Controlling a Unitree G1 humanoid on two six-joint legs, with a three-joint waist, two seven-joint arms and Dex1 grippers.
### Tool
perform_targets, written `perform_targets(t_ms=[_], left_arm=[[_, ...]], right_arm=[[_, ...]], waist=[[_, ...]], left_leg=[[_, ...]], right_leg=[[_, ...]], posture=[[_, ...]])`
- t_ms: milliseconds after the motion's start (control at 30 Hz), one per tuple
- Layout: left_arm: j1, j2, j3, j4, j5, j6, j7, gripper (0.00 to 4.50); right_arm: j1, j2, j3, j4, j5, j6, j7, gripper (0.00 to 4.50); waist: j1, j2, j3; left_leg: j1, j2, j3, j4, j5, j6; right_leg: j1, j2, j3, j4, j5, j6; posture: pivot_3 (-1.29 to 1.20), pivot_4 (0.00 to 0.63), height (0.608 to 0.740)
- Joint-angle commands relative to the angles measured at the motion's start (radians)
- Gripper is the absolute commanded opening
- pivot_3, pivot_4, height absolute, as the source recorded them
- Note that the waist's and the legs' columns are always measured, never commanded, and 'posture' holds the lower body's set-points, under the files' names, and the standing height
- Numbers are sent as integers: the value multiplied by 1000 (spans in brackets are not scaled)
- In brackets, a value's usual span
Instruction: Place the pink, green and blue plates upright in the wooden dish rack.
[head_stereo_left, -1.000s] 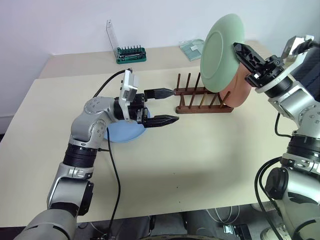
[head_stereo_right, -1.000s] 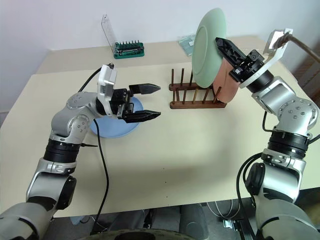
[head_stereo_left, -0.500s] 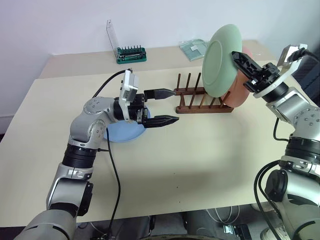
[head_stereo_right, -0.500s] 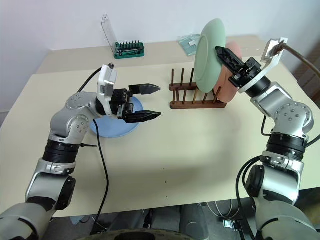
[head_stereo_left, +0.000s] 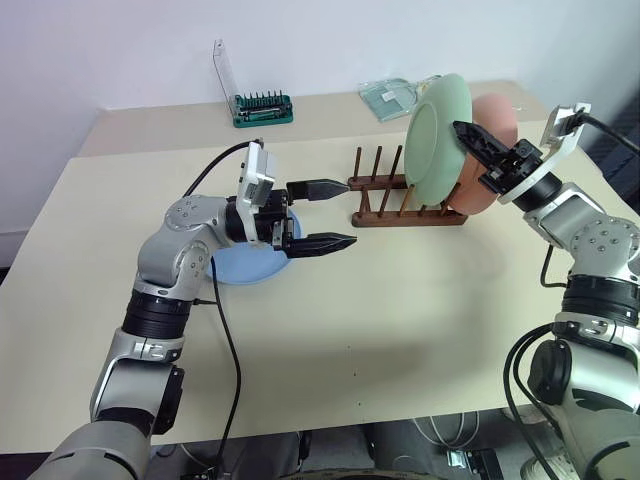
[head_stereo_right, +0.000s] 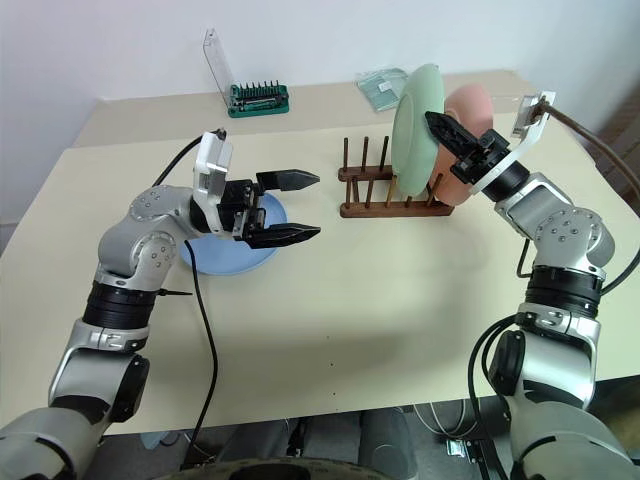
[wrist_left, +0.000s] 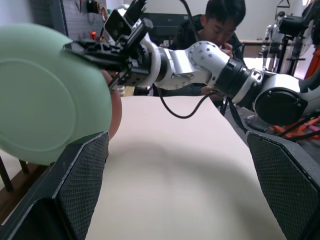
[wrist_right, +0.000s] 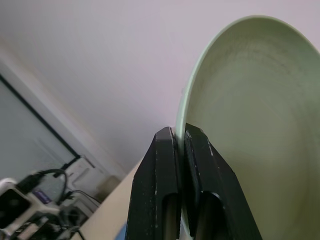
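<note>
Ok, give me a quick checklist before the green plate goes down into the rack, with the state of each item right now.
1. Right tool shut on the green plate rim: ok.
2. Green plate held upright: ok, edge-on above the rack.
3. Pink plate already standing in the rack: ok, at its right end.
4. Free slot beside the pink plate: ok, bare pegs to its left.
5. Green plate's lower edge lined up between pegs: cannot tell.
6. Left tool out of the way: ok, open, over the blue plate, which lies flat on the table.
</note>
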Motion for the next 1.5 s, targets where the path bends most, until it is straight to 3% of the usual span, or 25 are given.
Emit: perform_targets(t_ms=[33, 100, 300, 333, 867, 1000, 1100, 1333, 1500], left_arm=[[-6, 10, 14, -38, -11, 0, 2, 4500], [-7, 11, 13, -37, -11, -2, 1, 4500], [-9, 10, 11, -33, -11, -2, 0, 4500], [-9, 9, 11, -33, -11, -2, 1, 4500], [-8, 0, 5, -29, -6, -10, 6, 4500], [-29, 0, 8, 8, 28, -11, 53, 4500], [-73, 14, 33, 81, 50, 0, 96, 4500], [-220, 46, 91, 345, 120, 24, 239, 4500], [-347, 121, 99, 675, 289, -49, 464, 4500]], right_arm=[[-15, 3, -11, 1, -3, -15, 33, 666], [-19, 3, -12, 8, -9, -20, 39, 1430], [-25, -4, -1, -5, -55, -68, 43, 4333], [-24, -8, 1, -14, -58, -73, 48, 4431], [-67, -41, -19, -141, -89, -142, 31, 4431], [-61, -49, -25, -267, -90, -212, 41, 4431], [36, -82, 63, -427, -174, -285, 107, 4431], [148, -137, 118, -571, -111, -202, 185, 4431], [193, -164, 148, -649, -24, -76, 190, 4431]], waist=[[0, 0, 0], [0, 0, 0], [0, 0, 0], [-1, 0, 0], [0, 0, 0], [1, 0, 0], [2, 0, 0], [0, -1, 0], [-1, -1, 1]], left_leg=[[0, 0, 0, 0, 0, 0], [0, 0, 0, 0, 0, 0], [0, 0, 0, 0, 0, 0], [0, 0, 0, 0, 0, 0], [0, 0, 0, 0, 0, 0], [0, 0, 0, 0, 0, 0], [0, 0, -1, -1, 0, 0], [0, 0, -1, 1, 0, 0], [0, 0, 0, 0, 0, 0]], right_leg=[[0, 0, 0, 0, 0, 0], [0, 0, 0, 0, 0, 0], [0, 0, 0, 0, 0, 0], [0, 0, 0, 0, 0, 0], [0, 0, 0, 0, 0, 0], [0, 0, 0, 0, 0, 0], [-1, 0, -1, 0, 0, 0], [1, 0, -1, 0, 1, 1], [0, 0, -1, -1, 1, 1]], posture=[[0, 150, 740], [0, 150, 740], [0, 150, 740], [0, 150, 740], [0, 150, 740], [0, 150, 740], [0, 150, 740], [0, 150, 740], [0, 150, 740]])
